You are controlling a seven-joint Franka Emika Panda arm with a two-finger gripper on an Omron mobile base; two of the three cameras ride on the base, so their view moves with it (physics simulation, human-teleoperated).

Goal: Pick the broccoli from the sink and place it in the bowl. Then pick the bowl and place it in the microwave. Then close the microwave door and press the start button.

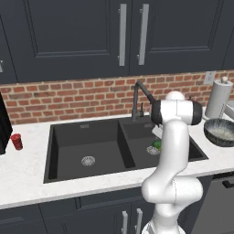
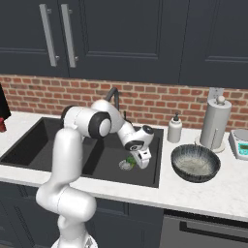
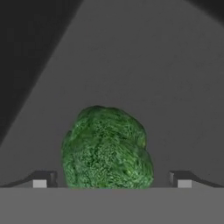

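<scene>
gripper [image 3: 111,179] wide astride broccoli [image 3: 106,148], sink [image 2: 104,167]

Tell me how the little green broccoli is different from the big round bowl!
The small lumpy bright-green broccoli is far smaller than the round deep grey-blue bowl. The broccoli is bumpy and green all over; the bowl is smooth-rimmed, dark outside and whitish inside. The broccoli lies down in the matte-black sink, right by a silver drain; the bowl stands up on the white counter beside it. Both are roundish.
</scene>
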